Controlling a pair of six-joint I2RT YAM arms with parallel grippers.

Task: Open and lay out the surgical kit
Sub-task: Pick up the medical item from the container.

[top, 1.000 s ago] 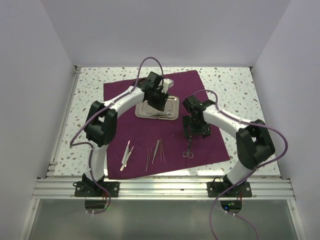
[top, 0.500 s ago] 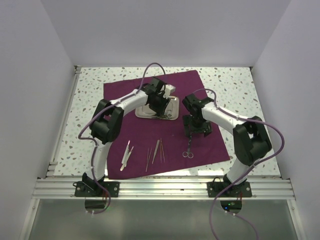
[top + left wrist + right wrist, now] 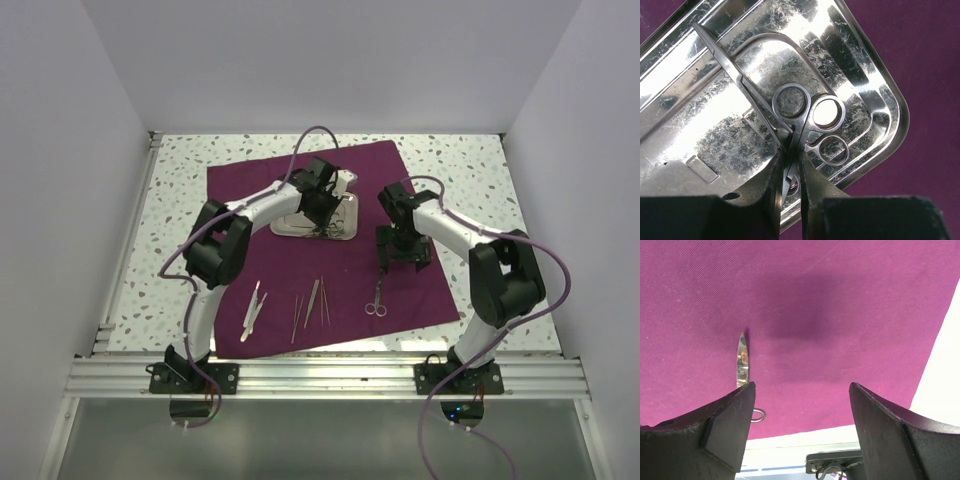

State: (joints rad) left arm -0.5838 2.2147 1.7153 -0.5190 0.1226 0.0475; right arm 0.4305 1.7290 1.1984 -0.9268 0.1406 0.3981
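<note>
Moved: left gripper (image 3: 790, 162) has lowered over the steel tray (image 3: 892, 107) and drawn its jaws in since a second ago; right gripper (image 3: 801, 390) has drifted slightly right and farther away.
Left jaws: narrowed to a slit around the shank of the ring-handled scissors (image 3: 742, 82), apparently gripping it.
Right jaws: wide apart, empty, above the purple cloth (image 3: 840, 300).
Kit: cloth spread flat; tray at its far middle; tweezers (image 3: 254, 308), probes (image 3: 310, 302) and laid-out scissors (image 3: 377, 298) nearer.
Meaning: another tray instrument seems ready to lift out.
</note>
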